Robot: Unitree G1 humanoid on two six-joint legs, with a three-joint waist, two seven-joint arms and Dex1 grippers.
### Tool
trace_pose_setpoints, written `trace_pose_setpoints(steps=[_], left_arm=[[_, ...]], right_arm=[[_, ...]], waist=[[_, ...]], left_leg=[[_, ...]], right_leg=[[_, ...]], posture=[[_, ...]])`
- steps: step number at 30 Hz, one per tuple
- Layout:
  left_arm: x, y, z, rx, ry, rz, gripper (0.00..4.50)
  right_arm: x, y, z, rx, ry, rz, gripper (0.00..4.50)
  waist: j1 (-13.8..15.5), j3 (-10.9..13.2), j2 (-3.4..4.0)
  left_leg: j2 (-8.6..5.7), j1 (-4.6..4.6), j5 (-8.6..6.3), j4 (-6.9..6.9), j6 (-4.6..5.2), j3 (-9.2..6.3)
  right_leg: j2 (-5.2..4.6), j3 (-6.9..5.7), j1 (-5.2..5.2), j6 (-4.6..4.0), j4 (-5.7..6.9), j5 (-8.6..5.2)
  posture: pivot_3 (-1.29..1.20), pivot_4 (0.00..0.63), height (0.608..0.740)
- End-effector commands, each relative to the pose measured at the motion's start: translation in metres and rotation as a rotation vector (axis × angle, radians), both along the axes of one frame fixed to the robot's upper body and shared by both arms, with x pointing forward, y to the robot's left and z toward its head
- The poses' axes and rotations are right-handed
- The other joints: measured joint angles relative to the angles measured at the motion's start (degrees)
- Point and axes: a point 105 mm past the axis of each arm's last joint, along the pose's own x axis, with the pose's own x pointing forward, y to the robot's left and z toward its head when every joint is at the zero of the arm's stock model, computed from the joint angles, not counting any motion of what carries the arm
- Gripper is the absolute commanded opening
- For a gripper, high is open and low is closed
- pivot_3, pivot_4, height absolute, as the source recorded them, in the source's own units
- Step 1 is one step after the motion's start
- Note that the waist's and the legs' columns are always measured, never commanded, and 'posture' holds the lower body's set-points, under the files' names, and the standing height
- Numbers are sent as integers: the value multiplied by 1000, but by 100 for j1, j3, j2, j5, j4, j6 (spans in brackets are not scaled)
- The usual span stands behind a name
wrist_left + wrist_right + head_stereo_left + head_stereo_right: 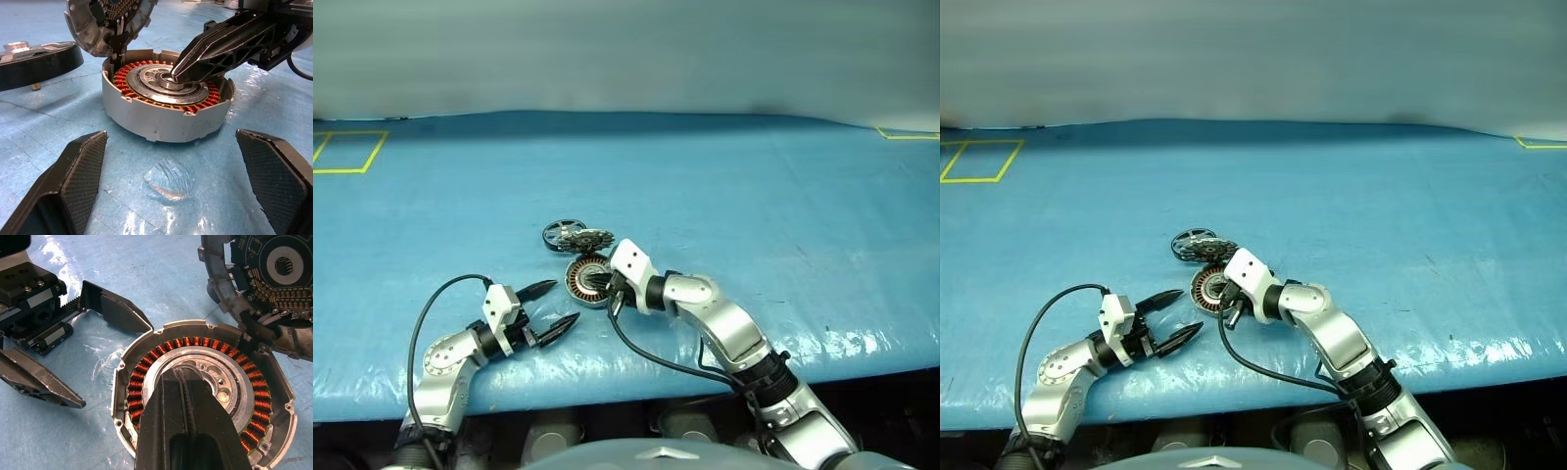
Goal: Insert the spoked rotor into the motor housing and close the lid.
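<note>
Blue plastic sheeting covers the worktop (754, 196), with yellow tape outlines at its far corners. Near its front edge sits the round silver motor housing (166, 105), its ring of copper-coloured windings exposed. The hinged grey-silver metal lid (110, 22) stands tilted open behind it. Just beyond lies the small spoked rotor (560, 233), black-rimmed with silver spokes, flat on the sheet beside the housing and not yet picked up.

The right gripper (181, 382) has its two black fingers pressed together, tips resting on or just above the housing's central hub. The left gripper (548, 308) hovers near the housing, fingers spread wide and holding nothing.

By my judgement the insertion step has not started: the housing is being steadied or positioned. The next move calls for one gripper to reach past the housing and take the rotor by its rim, while the right clears the hub.

From the left wrist, the housing's side wall and the rotor's edge show; the right wrist looks straight down into the windings and the lid's toothed inner face. The head views alone give the whole layout.
</note>
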Motion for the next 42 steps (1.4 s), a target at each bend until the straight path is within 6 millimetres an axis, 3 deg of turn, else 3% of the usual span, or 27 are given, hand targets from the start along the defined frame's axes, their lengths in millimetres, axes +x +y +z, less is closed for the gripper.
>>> trace_pose_setpoints(steps=[1,10,15,20,24,29,35,42], left_arm=[[-6,5,-7,5,18,20,4500],[-6,9,-6,2,10,19,4500],[-5,9,-8,0,15,17,4500],[-5,-1,-6,-4,8,6,4500],[-19,-17,-3,-10,-16,-1,4500],[-25,-26,0,-20,-17,7,4500],[-21,-34,16,-28,-36,9,4500],[-16,-38,34,-22,-44,21,4500]], right_arm=[[14,-9,6,-8,-30,-79,31],[8,-11,7,-37,-42,-42,31],[12,-9,13,36,-29,-85,31],[18,-12,20,64,-63,-119,31],[21,-12,33,121,-95,-129,31],[11,-1,27,124,-64,-76,31],[-4,7,14,70,-22,5,31],[2,1,9,40,-25,-31,31]], waist=[[-12,0,1],[-28,-1,2],[-35,-1,2],[-30,-1,2],[-33,-1,2],[-19,-1,3],[-14,0,2],[-7,0,2]], left_leg=[[0,0,0,0,0,0],[-1,-3,-1,-4,1,0],[1,-2,-1,-4,1,1],[0,-1,0,-2,0,0],[-2,-4,-2,-3,2,2],[-3,-8,-6,-8,4,1],[-4,-8,-6,-3,5,0],[-3,-9,-6,-2,4,-3]], right_leg=[[0,0,0,-3,1,1],[-1,0,0,-17,-1,7],[0,0,-1,-11,0,3],[-1,-1,0,-9,1,3],[-5,3,0,-9,-3,4],[-5,2,-3,-18,-6,5],[-7,1,-3,-1,-5,-4],[-6,-2,-4,0,-4,-5]], posture=[[0,150,740],[0,150,740],[0,150,740],[0,150,740],[0,150,740],[0,150,740],[0,150,740],[0,150,740]])
